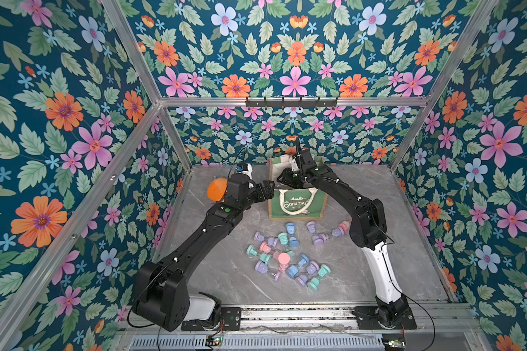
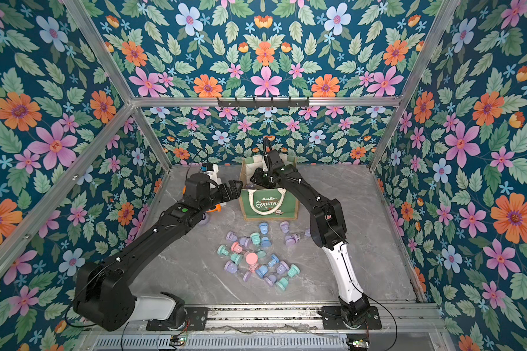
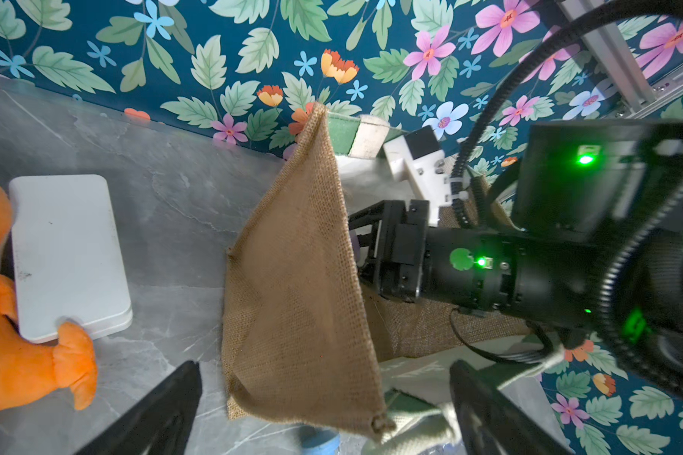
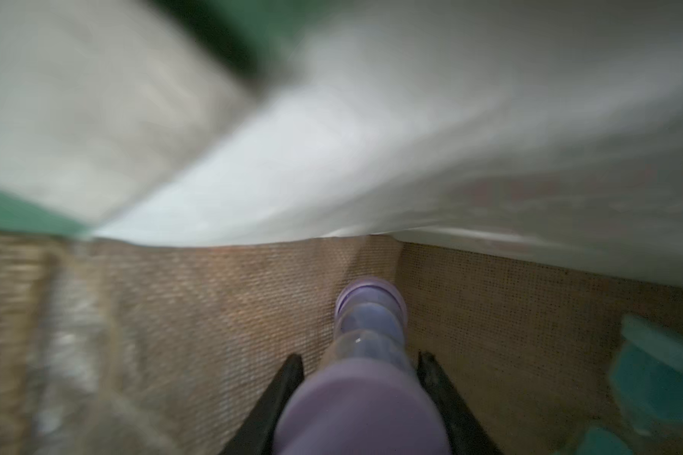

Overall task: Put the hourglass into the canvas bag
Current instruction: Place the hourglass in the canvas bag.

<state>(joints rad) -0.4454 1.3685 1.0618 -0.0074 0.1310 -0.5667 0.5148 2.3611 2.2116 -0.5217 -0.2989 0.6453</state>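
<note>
The right gripper (image 4: 359, 356) pinches a lilac hourglass (image 4: 369, 315) between narrowly set black fingers. The hourglass has purple end caps and clear bulbs, and it points lengthwise away from the wrist. It is inside the canvas bag (image 1: 297, 208), close to the burlap wall, with a blurred teal thing (image 4: 659, 386) near it.

The left gripper (image 3: 324, 364) stands wide open, holding nothing, its fingers on either side of the bag's tan burlap side. Whether they touch the cloth I cannot tell.

The bag stands upright on the grey table (image 1: 393, 243), its green front printed "CHRISTMAS". Loose pastel hourglasses (image 1: 283, 258) lie scattered before it.
</note>
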